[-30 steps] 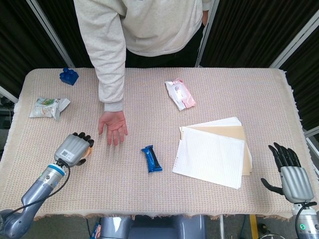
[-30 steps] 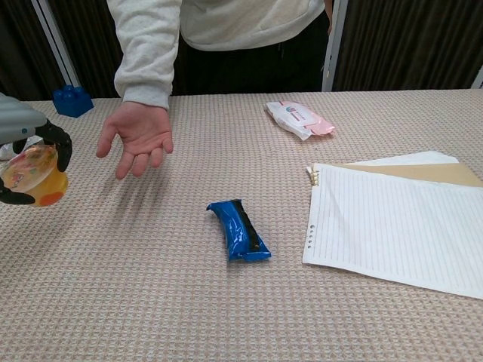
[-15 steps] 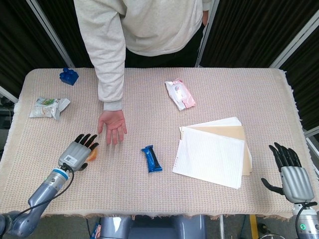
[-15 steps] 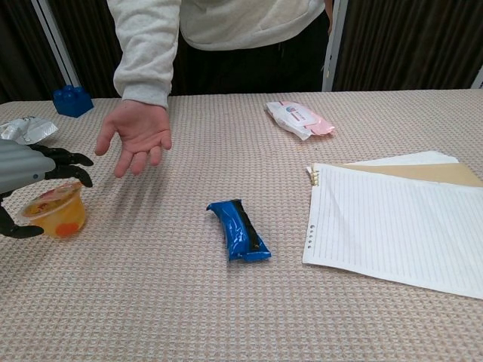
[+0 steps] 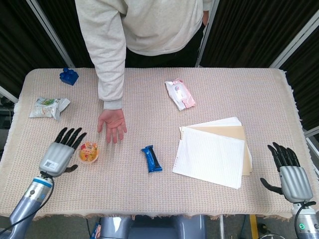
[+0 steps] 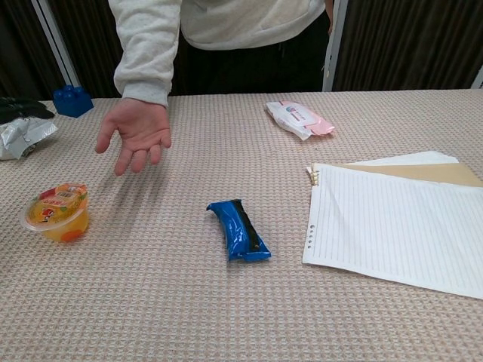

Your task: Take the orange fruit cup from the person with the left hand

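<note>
The orange fruit cup [image 5: 88, 152] stands upright on the woven table cloth, also seen in the chest view [image 6: 58, 213]. My left hand [image 5: 62, 153] hovers just left of the cup, fingers spread, holding nothing and apart from it. In the chest view only its dark fingertips [image 6: 19, 108] show at the left edge. The person's hand [image 5: 112, 125] hovers palm up just beyond the cup and is empty [image 6: 134, 134]. My right hand [image 5: 288, 172] hovers with its fingers apart at the table's near right corner, empty.
A blue snack bar [image 5: 151, 159] lies mid-table, with a stack of paper [image 5: 213, 152] to its right. A pink wipes pack [image 5: 180, 93] is further back. A silver packet [image 5: 48, 107] and a blue toy brick [image 5: 69, 75] sit at the far left.
My left hand lowered the fruit cup onto the table, let go of it, and drew back to the left with its fingers spread. The person's hand stayed put.
</note>
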